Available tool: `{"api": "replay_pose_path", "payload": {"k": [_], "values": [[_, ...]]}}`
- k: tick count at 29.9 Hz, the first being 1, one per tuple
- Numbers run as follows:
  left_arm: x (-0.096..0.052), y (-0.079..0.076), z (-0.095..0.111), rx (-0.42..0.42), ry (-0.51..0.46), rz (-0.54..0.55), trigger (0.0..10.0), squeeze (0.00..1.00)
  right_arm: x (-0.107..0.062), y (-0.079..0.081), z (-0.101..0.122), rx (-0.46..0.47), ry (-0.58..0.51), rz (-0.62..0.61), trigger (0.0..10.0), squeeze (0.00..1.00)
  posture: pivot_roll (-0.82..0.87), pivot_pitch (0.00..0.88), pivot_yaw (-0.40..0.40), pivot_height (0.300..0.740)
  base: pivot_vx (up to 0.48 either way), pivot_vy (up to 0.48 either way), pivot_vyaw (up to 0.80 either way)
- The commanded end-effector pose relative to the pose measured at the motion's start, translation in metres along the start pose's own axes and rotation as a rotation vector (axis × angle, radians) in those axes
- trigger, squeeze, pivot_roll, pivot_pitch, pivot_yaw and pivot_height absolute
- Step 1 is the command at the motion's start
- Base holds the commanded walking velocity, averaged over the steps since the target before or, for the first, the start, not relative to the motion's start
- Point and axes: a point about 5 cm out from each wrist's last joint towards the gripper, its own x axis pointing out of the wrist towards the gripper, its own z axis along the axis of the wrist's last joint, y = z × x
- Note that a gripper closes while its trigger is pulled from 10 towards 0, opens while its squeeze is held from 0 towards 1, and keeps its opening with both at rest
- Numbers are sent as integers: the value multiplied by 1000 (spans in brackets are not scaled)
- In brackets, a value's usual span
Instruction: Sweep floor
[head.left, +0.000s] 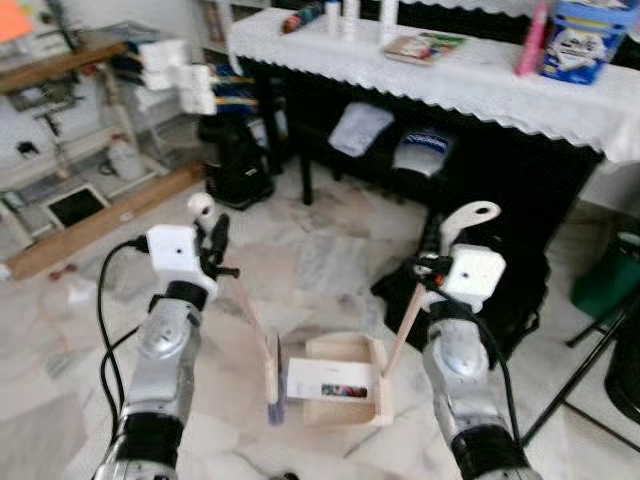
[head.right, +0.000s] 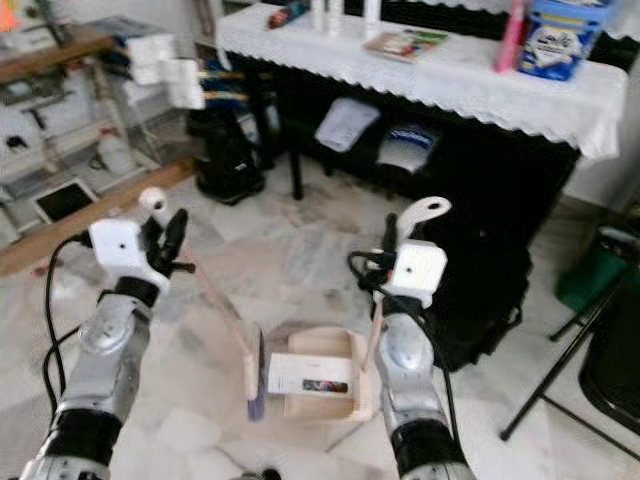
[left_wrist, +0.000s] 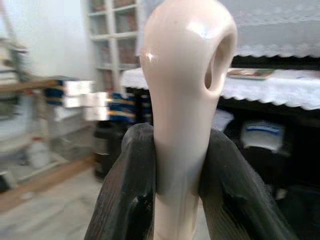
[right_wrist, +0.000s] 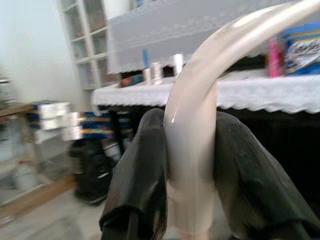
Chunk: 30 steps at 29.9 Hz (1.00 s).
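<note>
The robot stands over a pale marble floor (head.left: 330, 260) with a tool in each gripper. The left gripper (head.left: 213, 245) is raised at the left of the scene, its jaws clamped on the cream handle of a small broom (head.left: 271, 372); the left wrist view shows the black fingers (left_wrist: 125, 195) pressed against both sides of the handle just below its rounded end with the hanging hole. The handle slants down and to the right to the broom head, which rests on the floor with dark bristles at its near end. The right gripper (head.left: 432, 262) is raised at the right, its jaws clamped on the cream handle of a dustpan (head.left: 345, 385); in the right wrist view the fingers (right_wrist: 142, 175) squeeze the handle just below its curved top. That handle slants down and to the left to the pan, which sits on the floor between the two arms, just right of the broom head. A white card with a printed strip (head.left: 328, 380) lies inside the pan. Farther away stands a dark table (head.left: 470, 85) covered with a white lace cloth, carrying a blue box, a pink bottle and a book. At the far left, wooden shelves (head.left: 60, 70) hold clutter.
</note>
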Motion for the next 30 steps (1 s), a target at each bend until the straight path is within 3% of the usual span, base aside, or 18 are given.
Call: {"api": "replay_pose_path", "payload": {"k": [1,15,30], "values": [[3,0,10,22,-48,-4,10000,0,5,4,11,37,-51,-2,10000,0,27,1,62,740,0,0,800],[-8,3,-1,23,-17,32,10000,0,10,3,13,34,-56,22,10000,0,28,0,40,740,0,0,800],[-6,2,-3,24,-20,40,10000,0,12,-1,12,28,-58,26,10000,0,22,0,40,740,0,0,800]]}}
